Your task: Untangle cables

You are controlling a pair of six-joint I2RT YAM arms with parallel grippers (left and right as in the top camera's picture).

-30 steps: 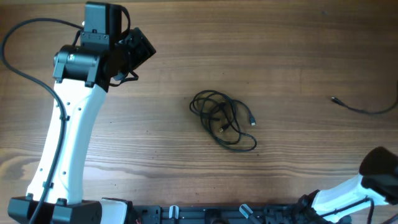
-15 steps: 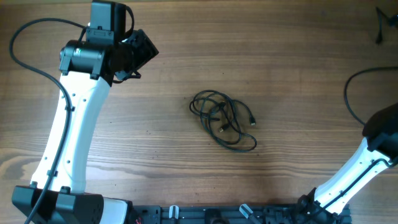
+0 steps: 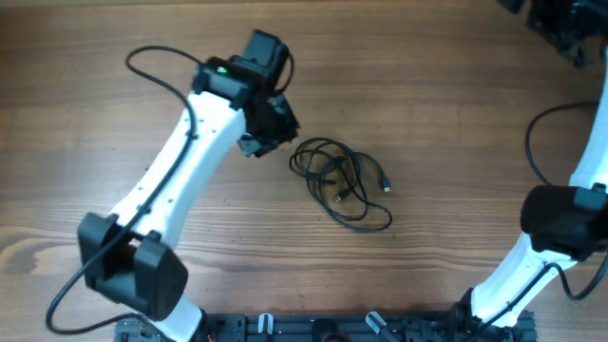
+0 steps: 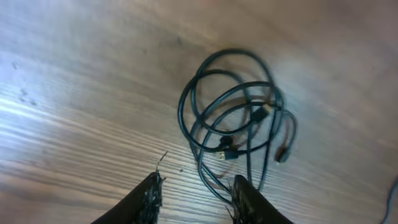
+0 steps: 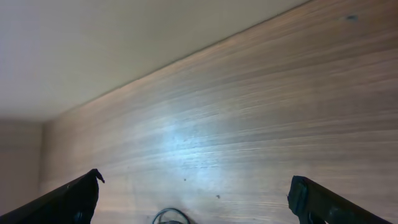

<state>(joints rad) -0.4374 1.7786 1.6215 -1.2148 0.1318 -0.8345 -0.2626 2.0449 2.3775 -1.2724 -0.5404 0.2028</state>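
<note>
The cables (image 3: 332, 176) lie as one tangle of thin black loops with small plugs at the middle of the wooden table. My left gripper (image 3: 275, 138) hovers at the tangle's upper-left edge. In the left wrist view the cables (image 4: 256, 114) spread out just ahead of my left gripper (image 4: 196, 190). It is open, with a gap between the fingers, and one strand runs beside the right fingertip (image 4: 241, 190). My right gripper (image 5: 196, 190) stands wide open over bare wood, and only a small arc of cable (image 5: 171, 216) shows at that view's bottom edge.
The right arm (image 3: 556, 223) rises along the right side, its gripper (image 3: 560, 24) at the far right corner. A separate black cable curves over the table there. The left arm (image 3: 180, 180) crosses the left half diagonally.
The left arm has swung from the far left to the tangle and its jaws have narrowed. The right arm has moved from the near right to the far right corner and opened.
</note>
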